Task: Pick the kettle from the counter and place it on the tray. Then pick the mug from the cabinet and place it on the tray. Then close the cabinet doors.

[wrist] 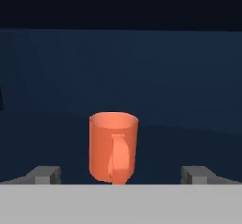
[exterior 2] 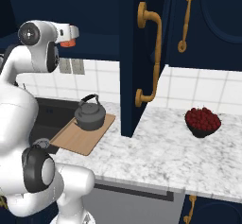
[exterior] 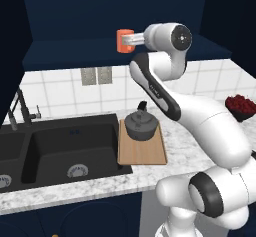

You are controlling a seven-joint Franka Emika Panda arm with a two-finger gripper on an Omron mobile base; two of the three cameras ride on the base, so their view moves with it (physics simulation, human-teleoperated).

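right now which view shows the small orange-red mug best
The hand view: the small orange-red cylindrical mug stands upright and whole on the navy shelf, handle facing the camera, centred between the open claw's fingertips. The left base view shows its side beside the wrist; the right base view shows a sliver under the hand.

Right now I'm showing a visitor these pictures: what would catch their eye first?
Probably the orange-red mug standing on the navy cabinet shelf, with the open gripper at it, one of its fingers on each side. Next, the dark kettle sitting on the wooden tray beside the black sink.
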